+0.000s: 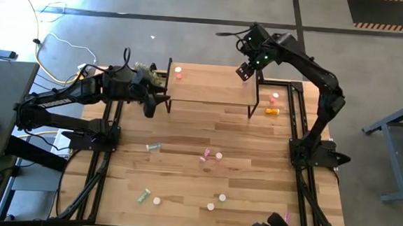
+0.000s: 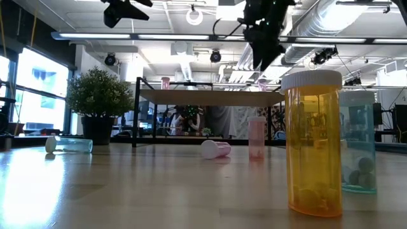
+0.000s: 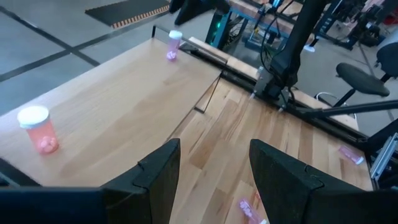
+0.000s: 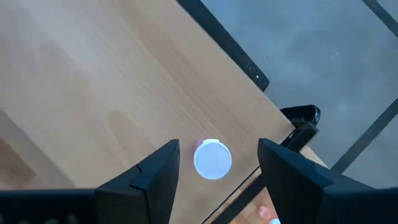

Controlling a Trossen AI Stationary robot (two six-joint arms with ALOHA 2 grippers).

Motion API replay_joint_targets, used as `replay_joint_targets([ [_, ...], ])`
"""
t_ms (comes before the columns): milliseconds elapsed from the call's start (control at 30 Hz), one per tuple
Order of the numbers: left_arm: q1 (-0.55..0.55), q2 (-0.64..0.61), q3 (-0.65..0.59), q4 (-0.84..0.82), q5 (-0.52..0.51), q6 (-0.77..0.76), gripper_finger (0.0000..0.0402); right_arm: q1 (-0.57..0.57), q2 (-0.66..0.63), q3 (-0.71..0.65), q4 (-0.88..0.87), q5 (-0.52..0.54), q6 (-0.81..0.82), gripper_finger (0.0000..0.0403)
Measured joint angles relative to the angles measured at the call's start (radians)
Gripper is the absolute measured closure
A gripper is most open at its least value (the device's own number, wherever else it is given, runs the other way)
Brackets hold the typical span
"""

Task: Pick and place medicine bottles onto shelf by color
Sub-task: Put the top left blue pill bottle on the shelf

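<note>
Directly below the right gripper (image 4: 214, 171), whose jaws stand released and apart, a pink bottle (image 4: 212, 159) stands upright on the shelf (image 1: 210, 85) near its right far corner, axis vertical, while the left gripper (image 3: 211, 168), jaws apart and empty, waits off the shelf's left end.

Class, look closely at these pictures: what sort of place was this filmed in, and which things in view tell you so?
Probably a robotics lab or workshop in an industrial-style room. Two robot arms are fixed to a wooden table, exposed ducts and lights hang from the ceiling, and loose cables trail over the bare concrete floor.
</note>
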State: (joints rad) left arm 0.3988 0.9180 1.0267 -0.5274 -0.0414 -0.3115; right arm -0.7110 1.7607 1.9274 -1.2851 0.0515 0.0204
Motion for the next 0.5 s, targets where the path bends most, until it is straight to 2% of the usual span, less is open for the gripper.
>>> replay_joint_targets([
  [267, -0.004, 0.000, 0.000, -0.135, 0.014, -0.001, 0.0220, 0.082, -0.002, 0.187, -0.147, -0.019, 0.134, 0.0194],
  [500, -0.075, 0.000, 0.000, -0.324, 0.030, 0.026, 0.0220, 0.192, -0.001, 0.227, -0.174, -0.020, 0.198, 0.0194],
])
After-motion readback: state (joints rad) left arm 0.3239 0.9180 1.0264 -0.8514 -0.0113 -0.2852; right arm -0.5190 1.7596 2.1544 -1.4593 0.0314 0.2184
